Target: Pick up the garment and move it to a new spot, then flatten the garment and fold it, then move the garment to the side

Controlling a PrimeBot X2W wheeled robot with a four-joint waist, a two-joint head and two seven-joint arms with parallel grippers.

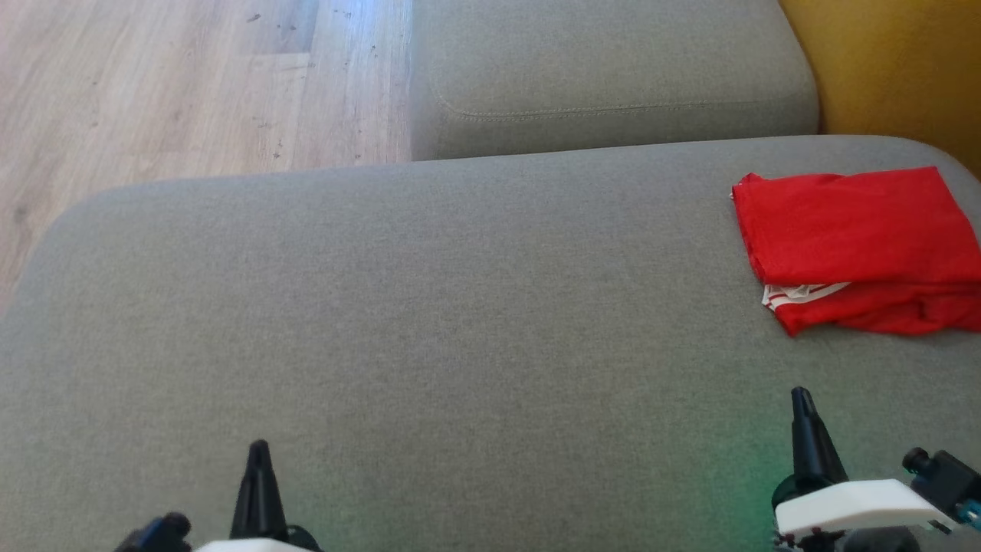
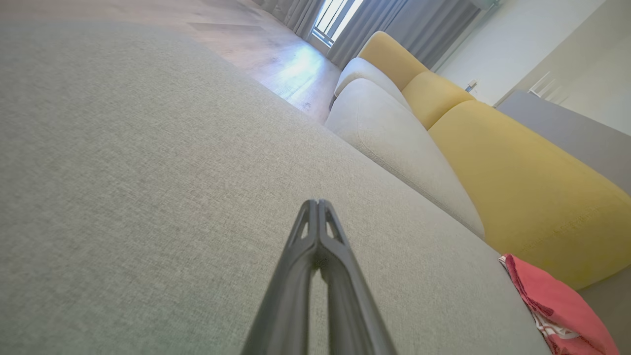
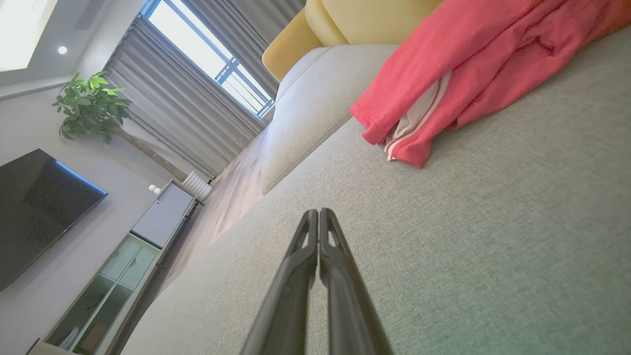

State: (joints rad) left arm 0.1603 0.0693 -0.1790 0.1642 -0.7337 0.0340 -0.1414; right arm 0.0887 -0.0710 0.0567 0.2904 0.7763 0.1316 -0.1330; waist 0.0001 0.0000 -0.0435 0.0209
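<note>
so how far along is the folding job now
Done: the red garment lies folded in a compact stack at the right end of the grey cushion, so it looks already moved aside.
In hand: nothing. The left gripper and right gripper are shut, empty and apart from the cloth.
Left: probably nothing, though the stack's near edge is rumpled, with a white-striped bit poking out.
</note>
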